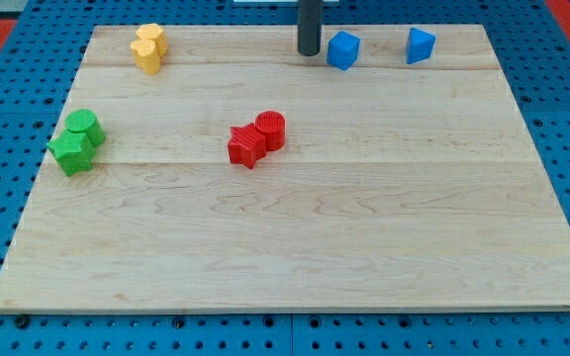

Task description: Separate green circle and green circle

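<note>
A green circle block sits at the view's left on the wooden board, touching a green star block just below and left of it. My tip is at the view's top middle, far from the green blocks, just left of a blue block. The rod comes down from the top edge of the view.
A second blue block lies at the top right. Two yellow blocks touch each other at the top left. A red star and a red circle touch near the middle. The board lies on a blue pegboard.
</note>
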`<state>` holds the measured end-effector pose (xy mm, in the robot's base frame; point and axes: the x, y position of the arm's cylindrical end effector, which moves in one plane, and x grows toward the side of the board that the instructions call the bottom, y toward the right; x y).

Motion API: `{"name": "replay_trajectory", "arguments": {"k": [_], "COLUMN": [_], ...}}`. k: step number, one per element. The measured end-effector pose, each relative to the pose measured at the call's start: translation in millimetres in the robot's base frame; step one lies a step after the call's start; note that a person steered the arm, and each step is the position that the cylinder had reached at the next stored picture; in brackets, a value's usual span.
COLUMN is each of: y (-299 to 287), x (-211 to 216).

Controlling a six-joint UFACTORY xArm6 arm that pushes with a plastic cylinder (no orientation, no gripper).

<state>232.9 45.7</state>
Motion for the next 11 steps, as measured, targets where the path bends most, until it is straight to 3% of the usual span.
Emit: {"name": "replay_trajectory", "arguments": {"k": [1,2,4,5,9,11], "y": [66,-19,-225,-339,-345,-270], "x": [-5,46,85,127,233,166]}}
